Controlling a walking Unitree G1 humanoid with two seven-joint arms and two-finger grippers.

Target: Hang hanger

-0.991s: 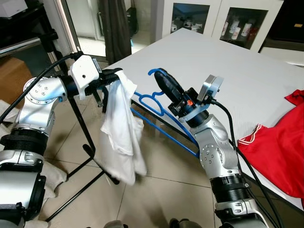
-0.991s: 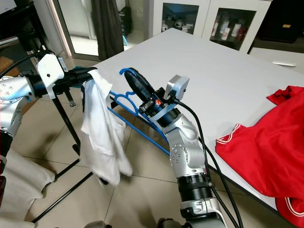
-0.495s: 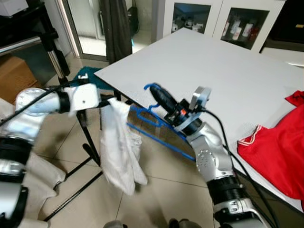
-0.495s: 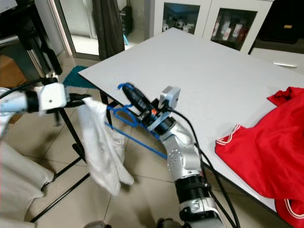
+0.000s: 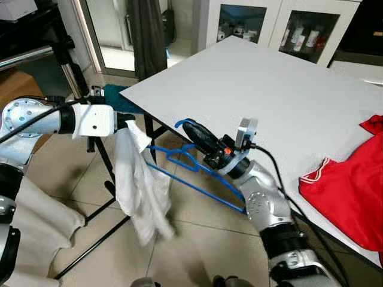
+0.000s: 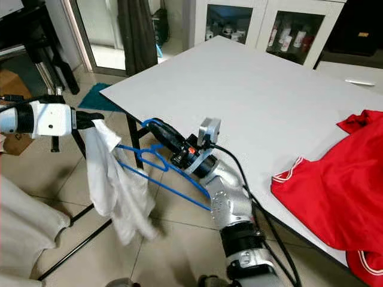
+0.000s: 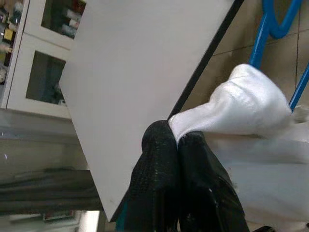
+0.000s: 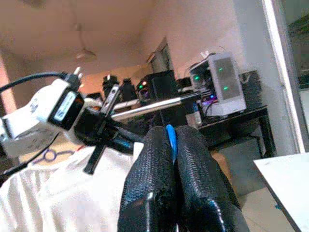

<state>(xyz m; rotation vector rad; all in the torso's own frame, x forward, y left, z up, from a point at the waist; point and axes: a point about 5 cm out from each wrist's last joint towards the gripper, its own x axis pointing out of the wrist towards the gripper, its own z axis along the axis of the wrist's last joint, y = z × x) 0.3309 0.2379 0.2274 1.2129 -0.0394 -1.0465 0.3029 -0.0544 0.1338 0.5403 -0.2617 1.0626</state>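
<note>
A blue hanger [image 5: 190, 173] is held out in the air, just past the near edge of the big white table [image 5: 251, 89] and above the tiled floor [image 5: 191, 239]. The hanger's hook is gripped by the right pincer [image 5: 187, 125], and its two black fingers [image 8: 164, 179] are pressed together on the thin blue wire — this is seen close up in the right wrist view. A white shirt [image 5: 140, 191] is held up by the left pincer [image 5: 127, 124], whose fingers [image 7: 169, 169] are clamped tight on a bunched corner of the cloth. The rest of the shirt hangs down loose, and the long blue bar of the hanger is seen passing just beside it. A black stand [image 5: 102, 173] with thin legs is seen behind the shirt, on the floor. A red garment [image 5: 350, 191] lies on the right end of the table, well apart from the hanger. White cupboards with glass doors [image 5: 293, 27] are seen behind the table.
</note>
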